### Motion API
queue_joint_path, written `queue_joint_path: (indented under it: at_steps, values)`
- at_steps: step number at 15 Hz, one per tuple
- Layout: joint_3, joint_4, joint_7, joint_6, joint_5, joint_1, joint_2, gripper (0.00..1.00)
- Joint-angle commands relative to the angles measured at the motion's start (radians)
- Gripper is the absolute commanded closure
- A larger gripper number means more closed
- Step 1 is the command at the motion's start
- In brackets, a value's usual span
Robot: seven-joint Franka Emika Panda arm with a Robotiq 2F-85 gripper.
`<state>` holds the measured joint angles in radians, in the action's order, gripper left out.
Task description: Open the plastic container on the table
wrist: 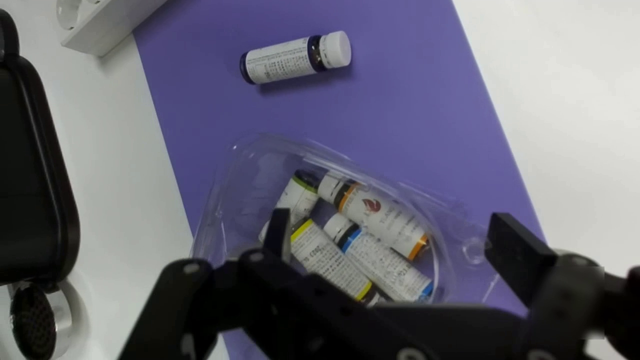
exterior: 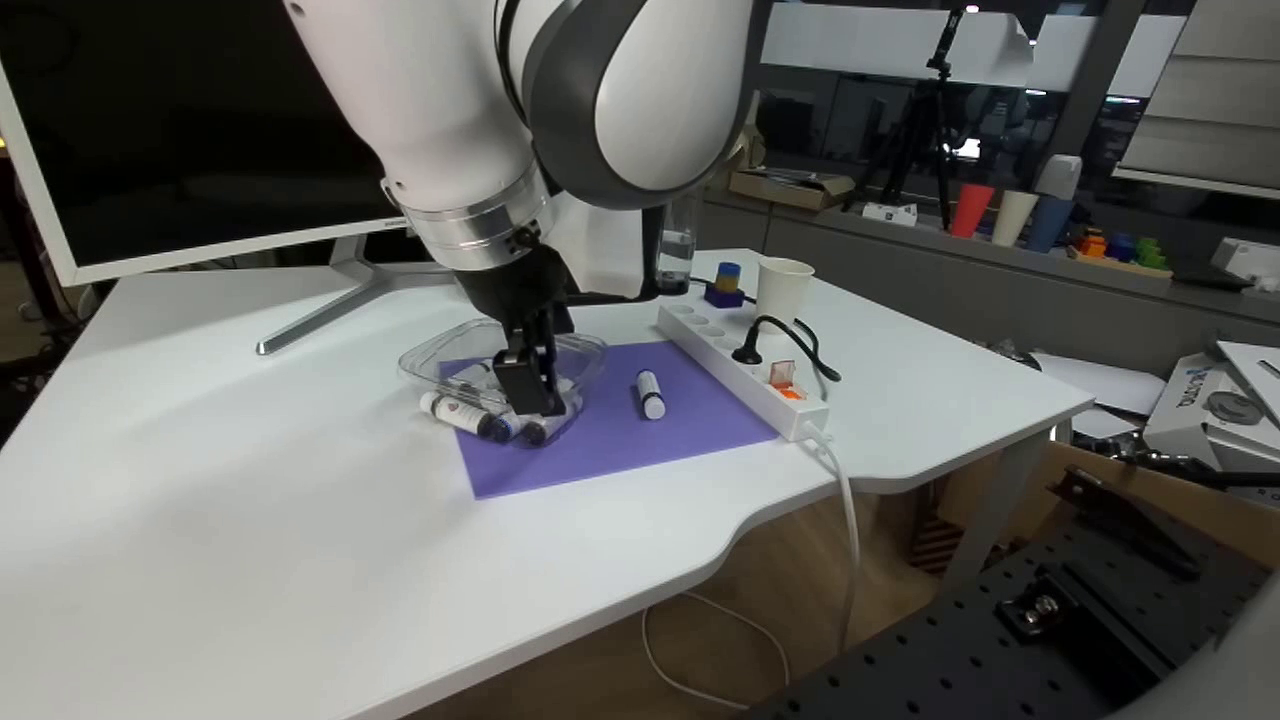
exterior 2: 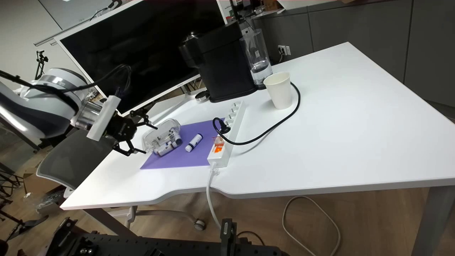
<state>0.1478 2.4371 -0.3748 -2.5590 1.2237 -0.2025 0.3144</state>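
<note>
The plastic container (exterior: 425,362) is a low see-through tub on the table (exterior: 250,560), partly over a purple mat. It also shows in an exterior view (exterior 2: 160,134) and in the wrist view (wrist: 260,162). Several small white-labelled bottles lie inside it. A clear flange with a round bump lies at its right side in the wrist view; I cannot tell whether a lid is shut. My gripper (wrist: 397,245) is open, with fingers wide apart above the container and nothing between them. In both exterior views the gripper (exterior: 530,390) (exterior 2: 150,140) is close to the container; contact is unclear.
A lone white-labelled bottle (wrist: 287,60) lies on the purple mat (wrist: 400,110). A white power strip (exterior: 740,370) with a black plug borders the mat. A paper cup (exterior 2: 279,90), a black coffee machine (exterior 2: 224,64) and a monitor (exterior 2: 142,46) stand behind.
</note>
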Motion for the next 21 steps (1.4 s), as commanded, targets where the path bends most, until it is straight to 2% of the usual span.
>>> queue_joint_path:
  at_steps: [1,14,21]
  values:
    - [-0.011,-0.024,-0.061,-0.001,0.048,-0.007,0.009,0.0]
    - [-0.033,-0.071,-0.144,0.037,0.162,0.011,-0.034,0.0]
    - [-0.043,-0.106,-0.154,0.105,0.204,0.044,-0.118,0.0]
